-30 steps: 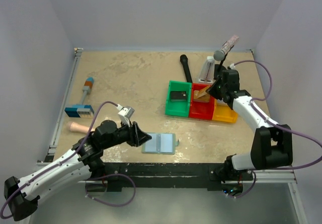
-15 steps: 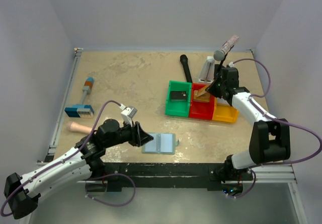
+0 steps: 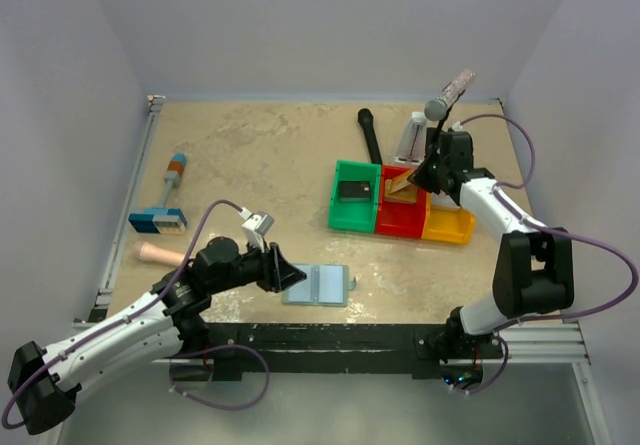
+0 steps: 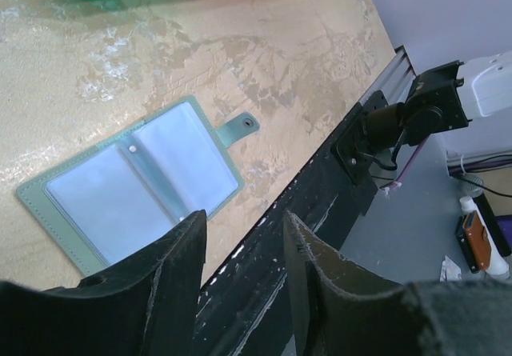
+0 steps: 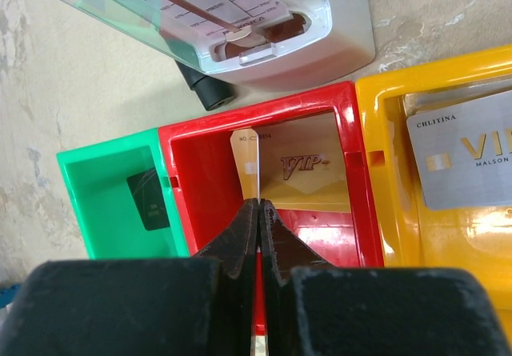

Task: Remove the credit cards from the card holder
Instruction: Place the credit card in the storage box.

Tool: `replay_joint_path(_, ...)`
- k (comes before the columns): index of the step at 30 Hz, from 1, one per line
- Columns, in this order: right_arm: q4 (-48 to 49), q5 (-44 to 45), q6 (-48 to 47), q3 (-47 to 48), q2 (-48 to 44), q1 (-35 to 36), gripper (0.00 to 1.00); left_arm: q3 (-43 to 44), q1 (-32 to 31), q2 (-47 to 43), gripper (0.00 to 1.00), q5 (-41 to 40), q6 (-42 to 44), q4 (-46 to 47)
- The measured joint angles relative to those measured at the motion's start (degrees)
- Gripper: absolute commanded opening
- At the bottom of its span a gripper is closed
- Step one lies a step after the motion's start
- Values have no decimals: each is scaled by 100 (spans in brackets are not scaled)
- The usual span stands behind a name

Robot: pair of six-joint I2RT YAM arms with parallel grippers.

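Your right fingers (image 5: 237, 248) are pressed together just above the red bin (image 5: 204, 172). A thin pale line rises from between their tips. It may be the edge of something pinched there, but you cannot tell from this angle. Over the last second this hand has edged slightly left and far, and its elbow has swung in behind it, while the fingers have stayed together throughout.

Just past the tips, the tan card (image 5: 308, 172) leans inside the red bin. To the left, the dark card (image 5: 148, 200) lies in the green bin (image 5: 104, 212). To the right, the silver card (image 5: 464, 156) rests in the yellow bin (image 5: 384, 164).

Your left fingers (image 4: 180, 268) are apart and grip nothing. They hover over the far part of the card holder's left page, and this arm has barely shifted in the same second.

The card holder lies open and flat on the desk (image 3: 260, 165), near the front edge and well apart from the bins. It has not moved. Its clear sleeves look pale and empty, and its snap tab points right.

With a card in each bin and nothing visible in the sleeves, the job looks essentially finished. The small move on the right reads as a last placement or a pull-back. Before you retreat, check that the right fingers hold nothing.
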Motion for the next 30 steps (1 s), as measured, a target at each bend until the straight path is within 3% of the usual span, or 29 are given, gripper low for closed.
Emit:
replay_joint_path(8,-68,-42,-68,79,122,-20,0,-7,0,74,48,22,-4,42)
replay_joint_path(15,-92,-46,-68,81,166,-52,11,-7,0,125,48,42,-17,120)
replay_joint_path(30,-179,-37,-96,81,164,-127,21,-9,0,138,48,63,-44,162)
